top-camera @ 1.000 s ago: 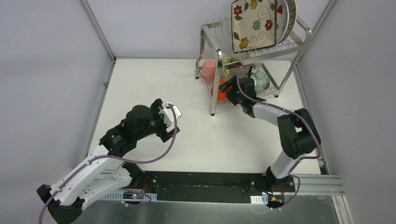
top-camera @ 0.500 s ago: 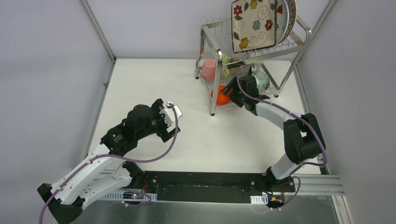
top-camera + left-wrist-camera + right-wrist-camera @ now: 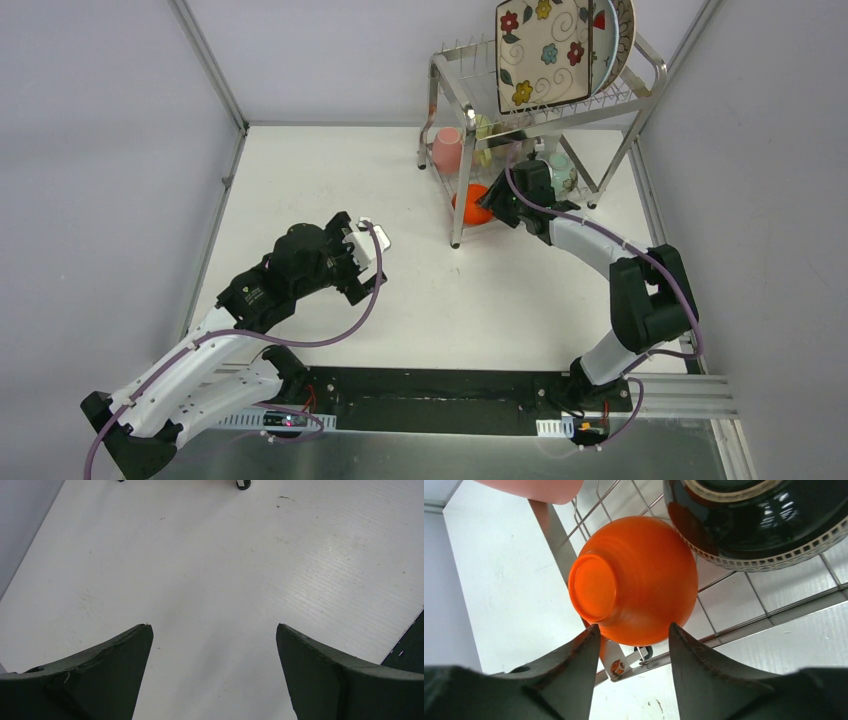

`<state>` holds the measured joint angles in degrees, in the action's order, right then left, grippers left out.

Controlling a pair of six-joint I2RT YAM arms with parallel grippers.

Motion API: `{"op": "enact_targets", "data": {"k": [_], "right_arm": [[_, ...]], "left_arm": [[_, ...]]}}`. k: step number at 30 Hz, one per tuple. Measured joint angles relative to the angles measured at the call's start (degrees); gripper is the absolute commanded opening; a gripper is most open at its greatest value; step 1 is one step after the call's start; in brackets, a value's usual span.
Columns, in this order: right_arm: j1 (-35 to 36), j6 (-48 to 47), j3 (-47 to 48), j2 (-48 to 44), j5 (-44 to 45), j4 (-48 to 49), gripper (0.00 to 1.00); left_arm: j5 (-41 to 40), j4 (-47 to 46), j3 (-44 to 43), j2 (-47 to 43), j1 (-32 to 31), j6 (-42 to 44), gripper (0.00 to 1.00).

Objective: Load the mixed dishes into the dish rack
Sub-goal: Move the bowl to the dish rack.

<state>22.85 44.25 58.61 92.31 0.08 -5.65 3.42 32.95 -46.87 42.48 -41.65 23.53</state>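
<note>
The dish rack [image 3: 455,215] stands at the far right, and my right gripper [image 3: 492,205] reaches into its lower tier. An orange bowl [image 3: 639,580] lies there bottom-up on the wire shelf [image 3: 724,635] at the front corner post. My right gripper [image 3: 633,627] is open, its tips at the bowl's near edge with nothing between the fingers. Beside the orange bowl [image 3: 470,205] are a dark brown bowl [image 3: 759,520], a mint bowl [image 3: 560,170] and a pink cup [image 3: 447,150]. On the top tier a square floral plate [image 3: 545,50] and a round plate [image 3: 622,35] stand upright. My left gripper [image 3: 214,626] hangs open over bare table.
A pale cup [image 3: 483,128] sits behind the pink one. Grey walls with metal corner posts [image 3: 215,75] enclose the white table [image 3: 330,170]. The left gripper [image 3: 362,250] hovers left of the rack, mid-table.
My right gripper has shifted a little toward the front, still at the orange bowl, and its jaws have narrowed. The bowl now rests on the shelf. The left arm has not moved.
</note>
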Motion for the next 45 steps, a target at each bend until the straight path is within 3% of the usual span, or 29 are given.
{"op": "enact_targets", "data": {"k": [20, 27, 36, 38, 45], "right_arm": [[0.0, -1.2, 3.1, 5.8, 0.1, 5.4, 0.45], [0.1, -3.0, 2.0, 3.5, 0.7, 5.9, 0.55], [0.1, -8.6, -4.2, -11.4, -0.9, -3.3, 0.77], [0.1, -10.0, -5.5, -16.3, -1.0, -6.3, 0.98], [0.2, -15.4, -8.1, -35.4, -2.6, -17.2, 1.0]], "left_arm": [[-0.1, 0.0, 0.0, 0.0, 0.0, -0.1, 0.99], [-0.1, 0.0, 0.0, 0.2, 0.0, -0.8, 0.99], [1.6, -1.4, 0.0, 2.0, 0.0, -6.7, 0.99], [0.4, -2.6, 0.0, 2.8, 0.0, -9.8, 0.99], [-6.7, -2.6, -3.1, 5.2, 0.0, -24.9, 0.99]]}}
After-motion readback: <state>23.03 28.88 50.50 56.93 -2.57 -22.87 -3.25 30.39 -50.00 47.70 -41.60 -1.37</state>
